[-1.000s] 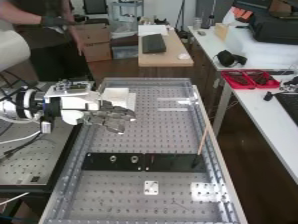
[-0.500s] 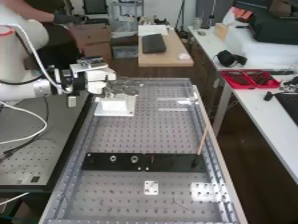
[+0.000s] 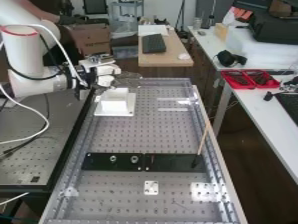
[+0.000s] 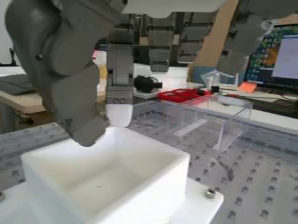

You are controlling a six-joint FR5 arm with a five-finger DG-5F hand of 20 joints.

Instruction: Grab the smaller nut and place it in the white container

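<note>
Hovering at the bench's (image 3: 146, 135) far left, just beyond the white container (image 3: 115, 106): hand (image 3: 125, 79), fingers extended, nearly straight. Container upright on its white base plate (image 3: 104, 113). Smaller nut: can't tell where. Larger nut (image 3: 113, 158) left of bearing (image 3: 134, 159), both on the flat black bar (image 3: 169, 162), near side.

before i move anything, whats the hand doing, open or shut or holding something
Hand: open, fingers extended rather than curled, no part seen in its grasp, near the white container.
</note>
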